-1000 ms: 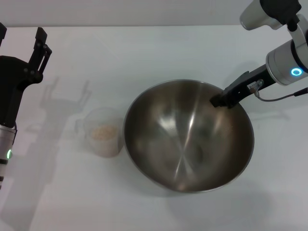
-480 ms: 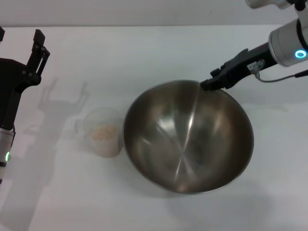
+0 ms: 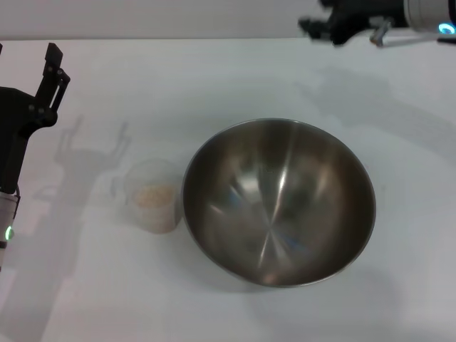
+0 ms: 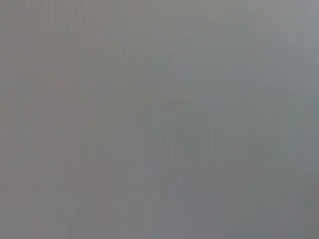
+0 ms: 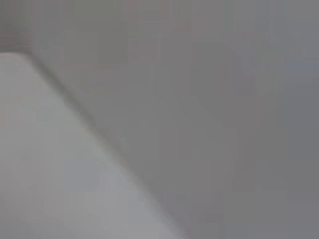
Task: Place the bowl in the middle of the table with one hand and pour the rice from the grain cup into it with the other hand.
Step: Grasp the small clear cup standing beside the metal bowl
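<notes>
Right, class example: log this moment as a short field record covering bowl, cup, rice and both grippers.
bowl: upright on the table, empty, roughly central
grain cup: upright, just to the bowl's left, looks to touch its rim
rice: in the cup, none poured
left gripper: raised at the table's left edge, holding nothing
right gripper: at the far edge, clear of the bowl
</notes>
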Robot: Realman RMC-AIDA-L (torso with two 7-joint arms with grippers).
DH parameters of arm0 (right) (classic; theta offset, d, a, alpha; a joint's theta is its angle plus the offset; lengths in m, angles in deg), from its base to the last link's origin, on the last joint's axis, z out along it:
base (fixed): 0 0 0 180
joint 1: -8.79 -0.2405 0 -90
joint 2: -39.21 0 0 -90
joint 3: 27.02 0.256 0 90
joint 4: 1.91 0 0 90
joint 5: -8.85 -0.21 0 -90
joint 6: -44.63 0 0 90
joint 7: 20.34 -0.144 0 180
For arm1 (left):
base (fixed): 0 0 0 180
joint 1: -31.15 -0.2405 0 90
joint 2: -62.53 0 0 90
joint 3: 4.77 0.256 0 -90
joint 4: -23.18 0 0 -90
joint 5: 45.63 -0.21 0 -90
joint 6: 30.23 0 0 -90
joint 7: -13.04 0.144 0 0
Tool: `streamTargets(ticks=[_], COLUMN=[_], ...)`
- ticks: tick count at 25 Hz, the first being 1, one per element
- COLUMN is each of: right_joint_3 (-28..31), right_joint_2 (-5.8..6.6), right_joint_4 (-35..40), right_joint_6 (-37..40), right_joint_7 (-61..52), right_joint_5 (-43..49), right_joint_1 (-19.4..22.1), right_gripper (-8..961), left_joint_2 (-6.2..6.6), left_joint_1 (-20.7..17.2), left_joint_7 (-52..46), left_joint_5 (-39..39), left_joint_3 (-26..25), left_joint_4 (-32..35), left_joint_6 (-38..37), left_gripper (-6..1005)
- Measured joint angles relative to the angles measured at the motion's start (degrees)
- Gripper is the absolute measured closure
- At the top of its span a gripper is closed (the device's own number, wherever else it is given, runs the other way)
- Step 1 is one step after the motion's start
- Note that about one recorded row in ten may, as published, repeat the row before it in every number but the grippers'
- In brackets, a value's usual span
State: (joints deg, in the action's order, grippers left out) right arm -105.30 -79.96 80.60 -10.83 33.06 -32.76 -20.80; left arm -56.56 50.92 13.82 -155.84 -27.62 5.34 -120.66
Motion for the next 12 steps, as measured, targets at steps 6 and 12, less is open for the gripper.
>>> streamTargets(ticks=[6,12], right_joint_3=[-15.8,-32.3], right_joint_2=[-0.45,-0.48], right_joint_4=[2.1,-17.9], right_joint_6=[38.3,94.4], right_joint_7=[2.6,-11.2], right_joint_5=[2.0,0.0], right_joint_1=[11.9,15.1], right_gripper=[486,486], left_joint_2=[0.0,0.09], left_joint_1=[0.1,0.2], left_joint_7=[0.0,0.0], left_joint_5=[0.0,0.0], left_joint_3=[-0.1,-0.3], left_joint_4=[0.0,0.0], left_joint_6=[0.0,0.0], left_gripper=[239,241])
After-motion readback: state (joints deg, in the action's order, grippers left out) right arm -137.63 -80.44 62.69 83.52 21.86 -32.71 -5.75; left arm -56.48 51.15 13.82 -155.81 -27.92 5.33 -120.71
